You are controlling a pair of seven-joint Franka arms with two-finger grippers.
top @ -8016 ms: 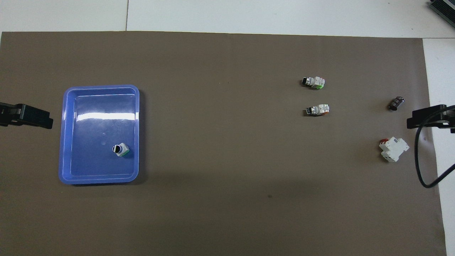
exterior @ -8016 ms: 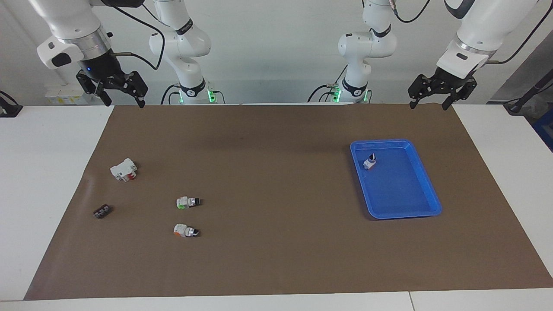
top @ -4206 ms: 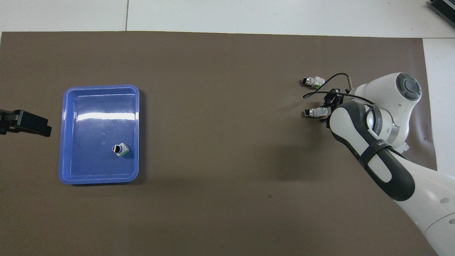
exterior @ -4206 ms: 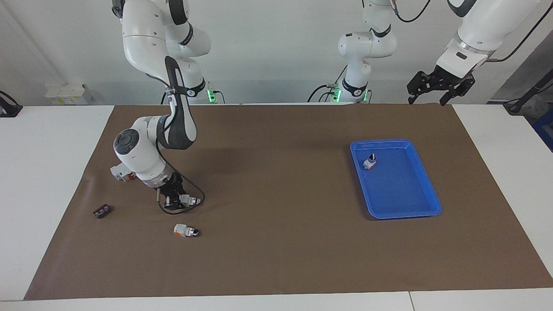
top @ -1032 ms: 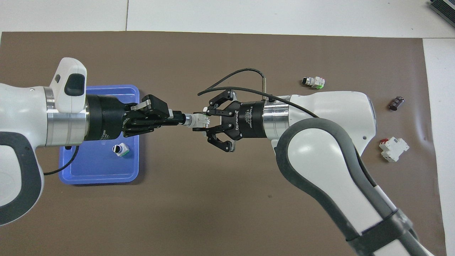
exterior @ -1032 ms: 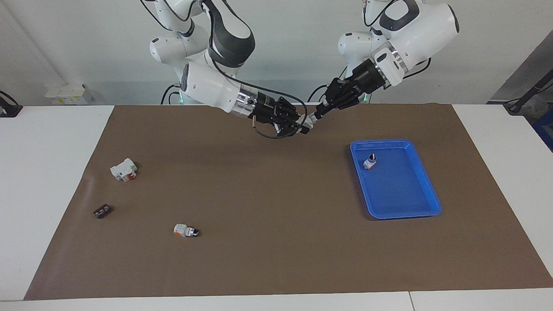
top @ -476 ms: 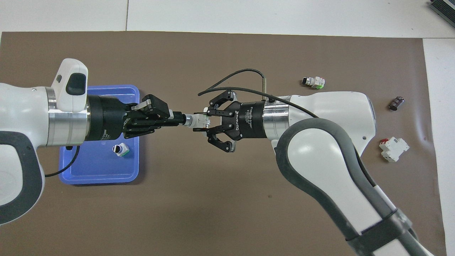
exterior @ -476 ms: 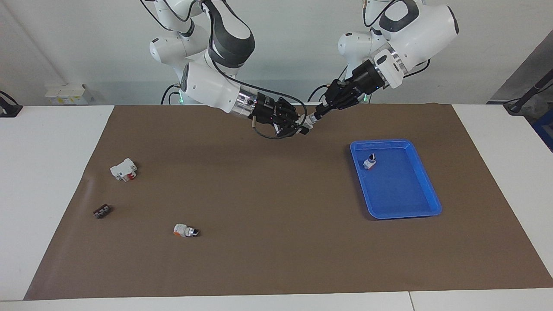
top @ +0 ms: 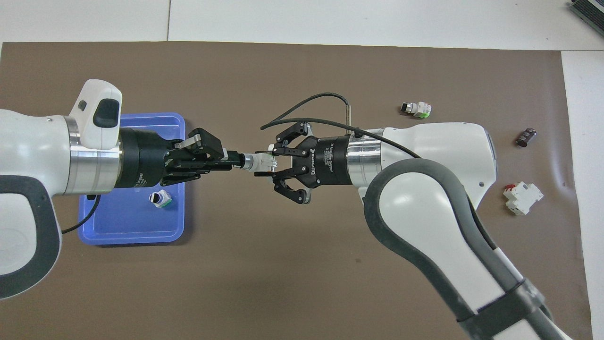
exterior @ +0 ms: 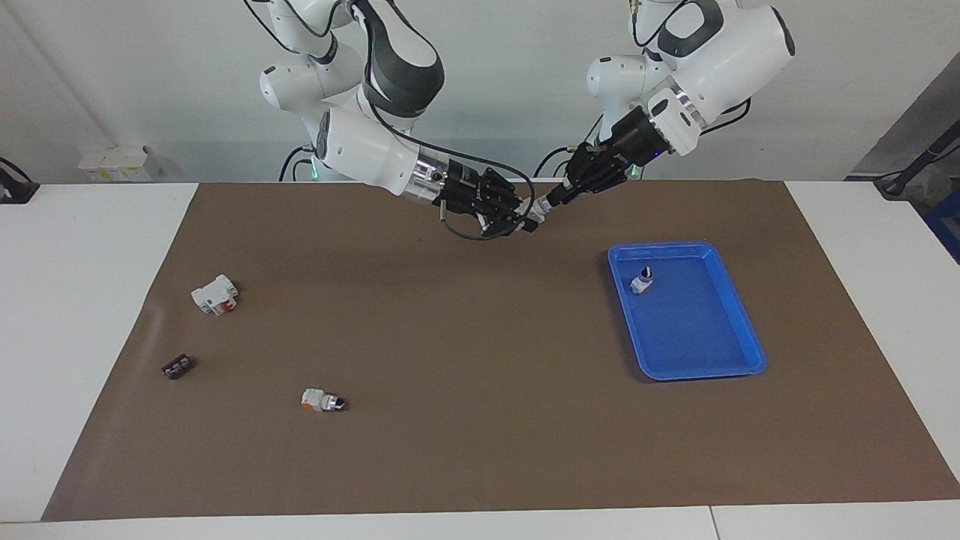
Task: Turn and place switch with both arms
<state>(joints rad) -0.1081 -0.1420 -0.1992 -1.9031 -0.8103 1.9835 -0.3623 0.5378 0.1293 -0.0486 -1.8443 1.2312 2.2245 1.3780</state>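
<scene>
White counter with a big brown mat on it is what I work at. Both my arms are up in the air and meet over the middle of the mat. The switch is up there too, lying level between my two pincers. My left pincer is part open around the knob end of the switch. My right pincer is at the other end of the switch, right up against it, but I cannot tell if it grips the switch or has let go. A blue tray sits on the mat toward my left arm's end. A second switch stands in the tray, in the corner close to me, knob up. A third switch lies on the mat toward my right arm's end, far from me. A white block with a red bit lies nearer to me than that one. A small dark part lies near the block, a little farther from me.
</scene>
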